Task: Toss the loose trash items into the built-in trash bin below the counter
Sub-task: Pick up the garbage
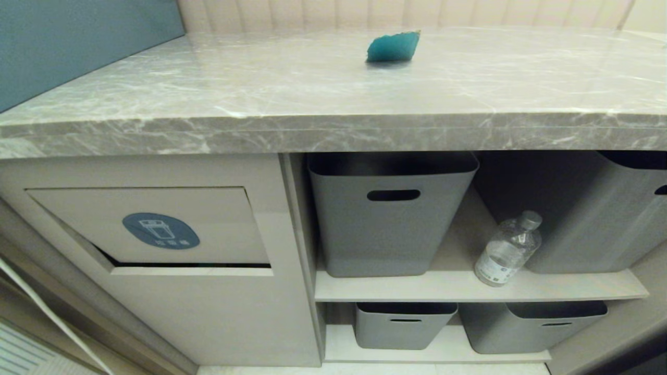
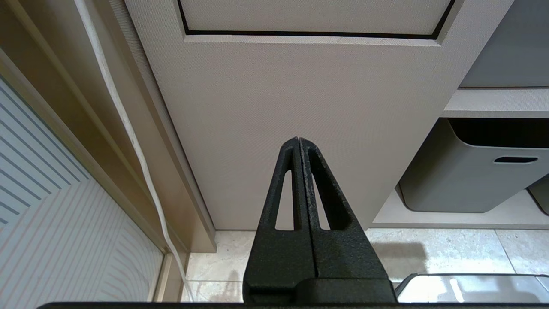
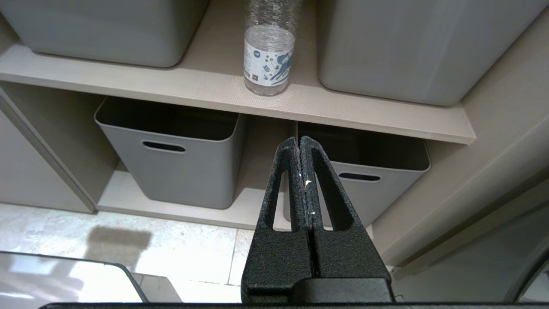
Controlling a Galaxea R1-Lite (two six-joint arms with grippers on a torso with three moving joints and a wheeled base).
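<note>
A teal wedge-shaped piece (image 1: 393,47) lies on the grey marble counter (image 1: 208,94), towards its back. A clear plastic bottle (image 1: 508,250) with a pale cap and white label stands on the upper shelf between two grey tubs; the right wrist view shows the bottle (image 3: 269,56) too. The trash bin flap (image 1: 156,224) with its blue oval sticker (image 1: 160,230) sits in the beige cabinet front at the left, under the counter. My left gripper (image 2: 298,140) is shut and empty, low before that cabinet front. My right gripper (image 3: 299,139) is shut and empty, below the bottle's shelf. Neither arm shows in the head view.
Grey tubs with slot handles fill the shelves: one (image 1: 388,213) left of the bottle, one (image 1: 599,213) right of it, two (image 1: 404,323) on the lower shelf. A white cable (image 2: 128,128) runs down beside the cabinet. Pale floor tiles (image 3: 128,240) lie below.
</note>
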